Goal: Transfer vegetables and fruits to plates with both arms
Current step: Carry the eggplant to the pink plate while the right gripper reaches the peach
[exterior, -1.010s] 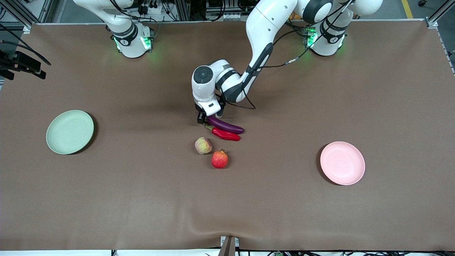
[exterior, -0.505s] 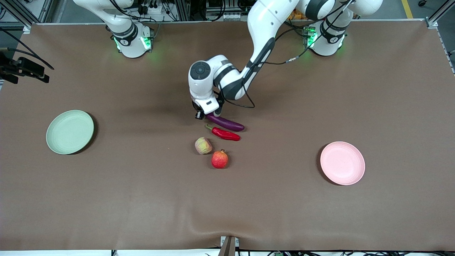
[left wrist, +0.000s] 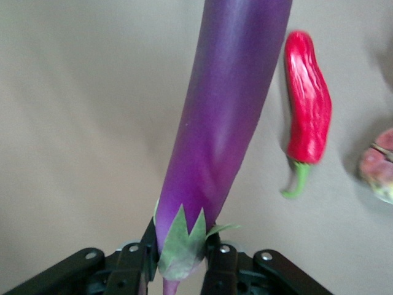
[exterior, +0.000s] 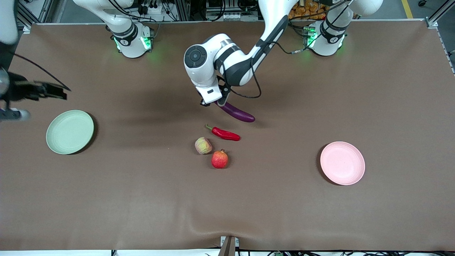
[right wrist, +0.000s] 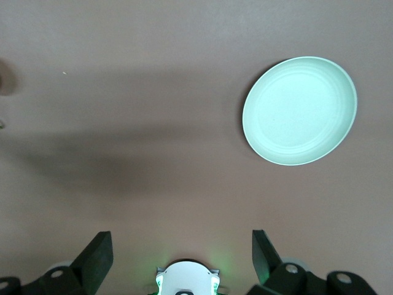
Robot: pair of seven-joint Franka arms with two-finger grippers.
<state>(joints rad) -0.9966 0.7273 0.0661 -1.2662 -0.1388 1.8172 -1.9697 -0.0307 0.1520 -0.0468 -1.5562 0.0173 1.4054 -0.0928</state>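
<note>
Left gripper (left wrist: 182,270) clamps eggplant (exterior: 237,112) stem end.

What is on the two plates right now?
Nothing: the green plate and the pink plate are both bare. The eggplant hangs from the shut left gripper; nothing covers either plate.

No text, label, brand or number can be read anywhere (the small marks on the arm bases (exterior: 132,40) are too tiny to make out as writing).
</note>
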